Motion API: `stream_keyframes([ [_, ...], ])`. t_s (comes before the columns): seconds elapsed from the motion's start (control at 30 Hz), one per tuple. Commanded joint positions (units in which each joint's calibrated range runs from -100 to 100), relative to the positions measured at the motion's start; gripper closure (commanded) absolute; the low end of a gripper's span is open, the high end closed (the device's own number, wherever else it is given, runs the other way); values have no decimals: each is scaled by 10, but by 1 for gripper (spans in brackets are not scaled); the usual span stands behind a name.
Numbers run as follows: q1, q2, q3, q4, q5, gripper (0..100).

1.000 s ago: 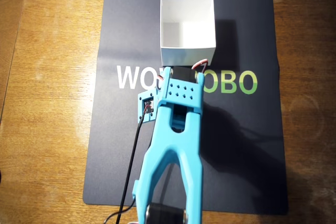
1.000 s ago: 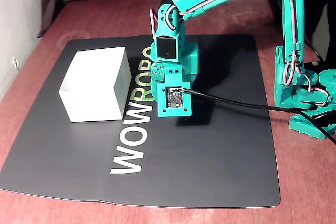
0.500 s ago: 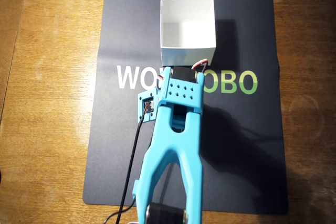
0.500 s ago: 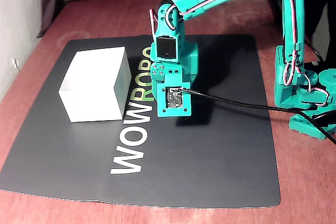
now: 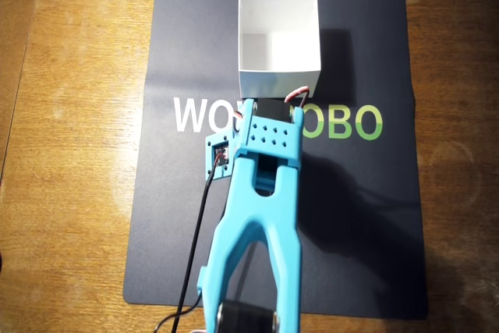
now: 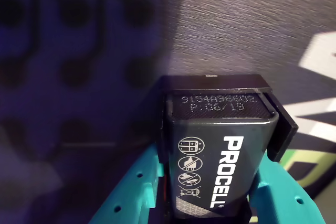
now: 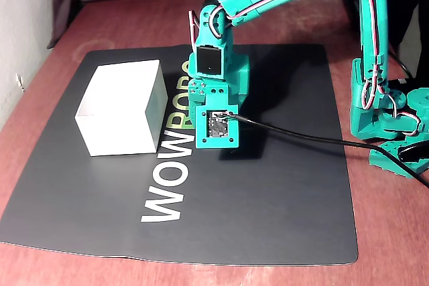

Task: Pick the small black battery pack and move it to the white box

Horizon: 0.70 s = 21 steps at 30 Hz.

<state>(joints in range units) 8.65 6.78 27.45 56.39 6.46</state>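
Note:
The small black battery pack, marked PROCELL, sits between my teal fingers in the wrist view. My gripper is shut on it. In the overhead view my gripper points down just in front of the near wall of the white box, and the arm hides the pack. In the fixed view my gripper hangs low over the mat, just right of the open, empty white box. I cannot tell whether the pack touches the mat.
A dark mat with WOWROBO lettering covers the wooden table. A black cable runs from the wrist camera across the mat to the arm's base at the right in the fixed view.

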Motion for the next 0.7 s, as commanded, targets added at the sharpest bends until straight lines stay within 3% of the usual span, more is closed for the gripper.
stream_keyframes([
  [0.0, 4, -8, -48, -4, 2, 88],
  [0.67, 2, -8, -97, 39, 2, 88],
])
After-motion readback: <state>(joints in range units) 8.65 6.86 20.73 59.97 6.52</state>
